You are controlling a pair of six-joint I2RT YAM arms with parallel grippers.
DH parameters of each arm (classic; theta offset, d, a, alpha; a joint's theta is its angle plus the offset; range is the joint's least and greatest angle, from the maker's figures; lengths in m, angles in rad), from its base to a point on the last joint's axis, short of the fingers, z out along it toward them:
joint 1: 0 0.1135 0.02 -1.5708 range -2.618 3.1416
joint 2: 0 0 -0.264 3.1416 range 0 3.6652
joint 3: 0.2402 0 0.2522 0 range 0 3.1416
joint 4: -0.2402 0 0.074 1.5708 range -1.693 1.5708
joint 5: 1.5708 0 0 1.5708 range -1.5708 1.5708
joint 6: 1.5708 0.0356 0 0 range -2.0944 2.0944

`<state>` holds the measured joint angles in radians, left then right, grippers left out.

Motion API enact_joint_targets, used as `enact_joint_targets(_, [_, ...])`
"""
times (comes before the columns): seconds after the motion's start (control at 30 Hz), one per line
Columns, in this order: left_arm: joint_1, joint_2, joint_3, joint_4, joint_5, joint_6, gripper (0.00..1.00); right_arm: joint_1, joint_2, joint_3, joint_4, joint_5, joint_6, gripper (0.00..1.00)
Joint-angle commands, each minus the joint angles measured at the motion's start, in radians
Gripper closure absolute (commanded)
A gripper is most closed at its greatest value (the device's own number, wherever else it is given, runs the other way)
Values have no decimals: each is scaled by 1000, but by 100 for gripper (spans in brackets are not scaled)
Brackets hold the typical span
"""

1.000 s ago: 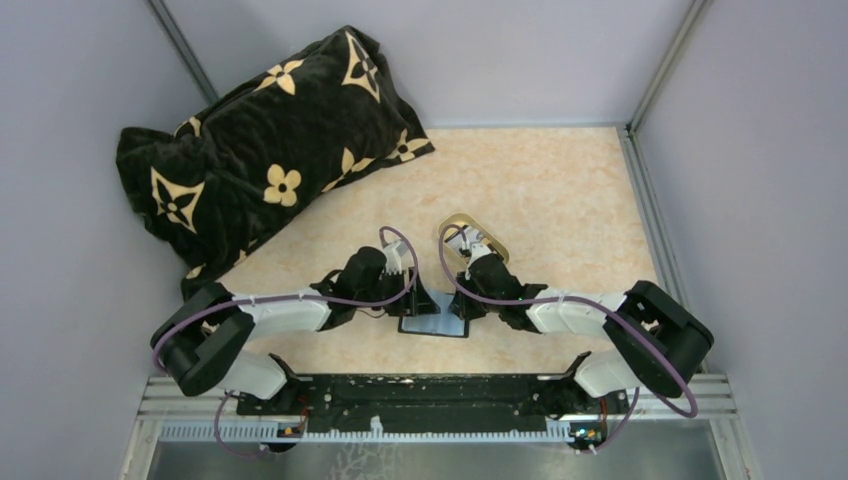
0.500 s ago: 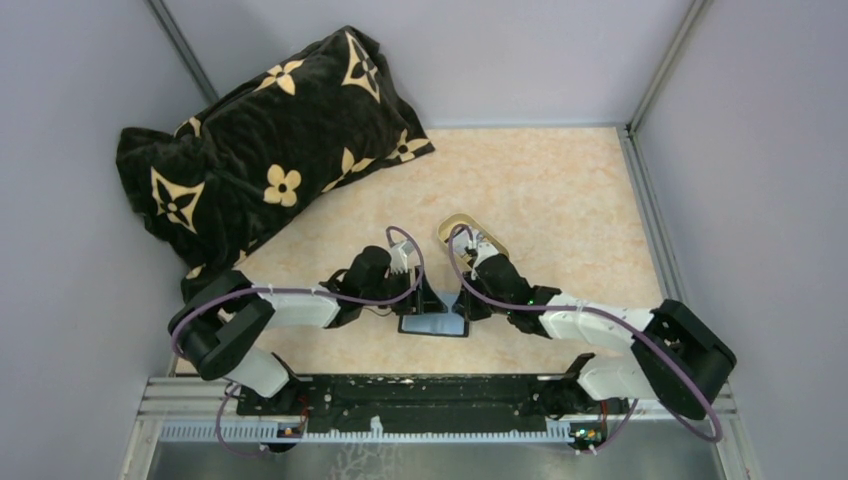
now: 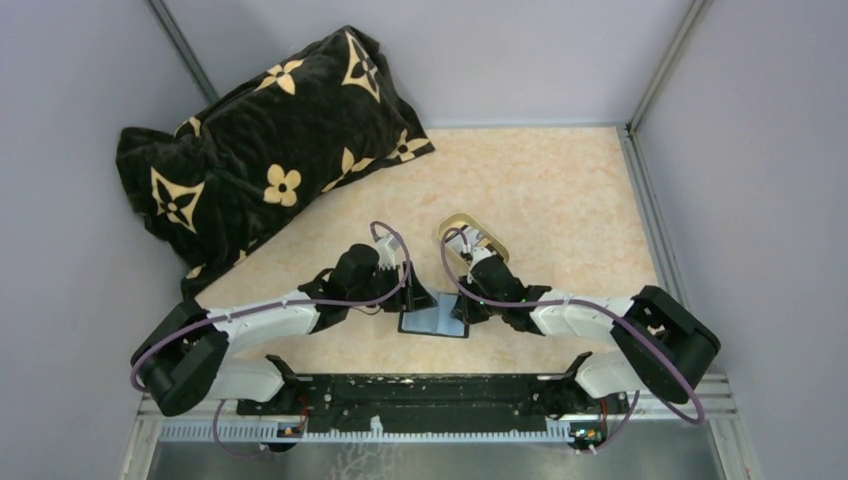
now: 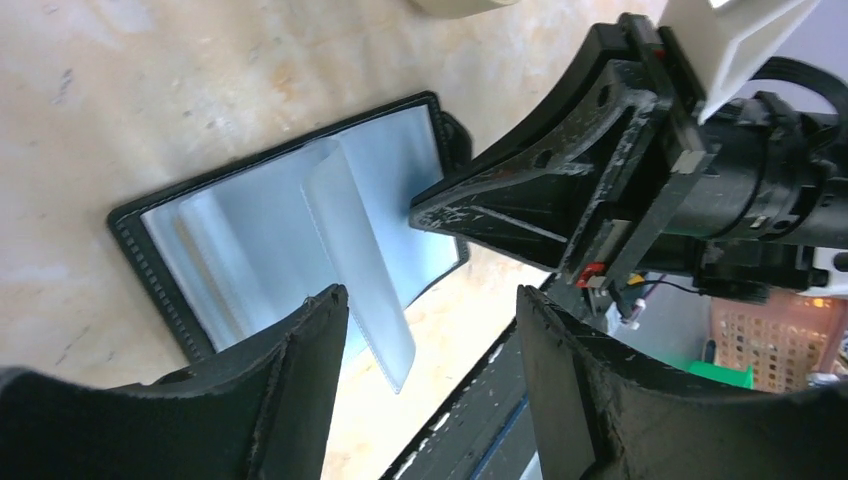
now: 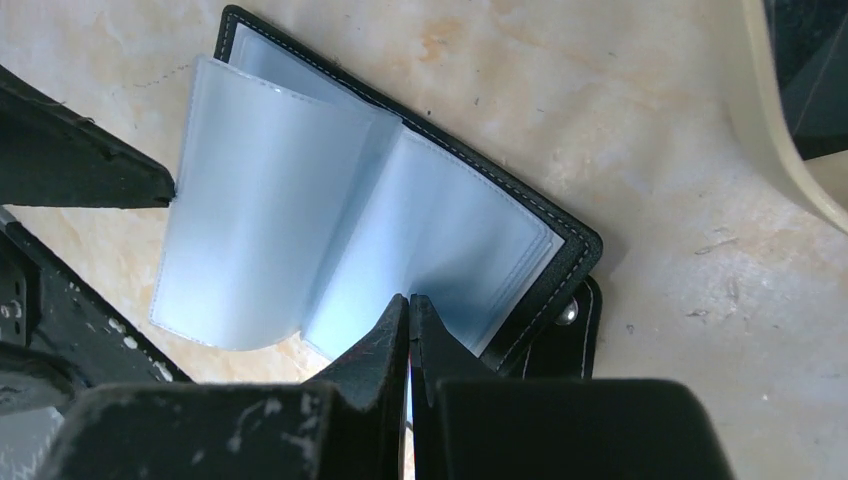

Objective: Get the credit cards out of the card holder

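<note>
**a:** anything change in the last second?

**b:** barely. the left elbow drifts out toward the near edge, and the right arm swings out and comes back. the card holder (image 3: 433,322) stays put, lying open on the table (image 5: 700,100) between them. left gripper (image 4: 430,300) is spread fairly wide and holds nothing, with one finger at the raised clear sleeve (image 5: 260,200). right gripper (image 5: 410,300) is closed tight, tips on the right-hand page.

**a:** so the credit cards?

**b:** some out already i'd say, in the tray, and i can't spot any in the sleeves. the tray (image 5: 790,150) is mostly hidden, so i can't tell how many are in it.

My black card holder (image 5: 400,200) lies open and flat on the table (image 5: 650,330), its stitched rim showing. Its pale blue clear sleeves (image 5: 250,210) fan out, with one leaf standing up. I can't tell whether any cards are inside.
</note>
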<state>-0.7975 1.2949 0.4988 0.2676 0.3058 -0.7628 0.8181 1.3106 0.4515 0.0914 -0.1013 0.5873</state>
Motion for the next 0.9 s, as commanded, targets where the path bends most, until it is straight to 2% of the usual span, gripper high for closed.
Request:
enact_joint_targets(0.0, [8, -35, 8, -137, -87, 41, 31, 12, 43, 7, 81, -13, 4, 100])
enact_joint_targets(0.1, [22, -44, -7, -187, -141, 51, 30, 12, 58, 2, 92, -15, 7, 100])
enact_joint_targets(0.3, [57, -57, -41, -180, -136, 59, 29, 12, 67, 0, 90, -12, 7, 100])
enact_joint_targets(0.6, [57, -23, -42, -106, -42, 33, 29, 12, 73, 3, 88, -14, 9, 100])
enact_joint_targets(0.87, [57, -26, -28, -105, -45, 48, 29, 12, 82, 1, 94, -15, 9, 100])
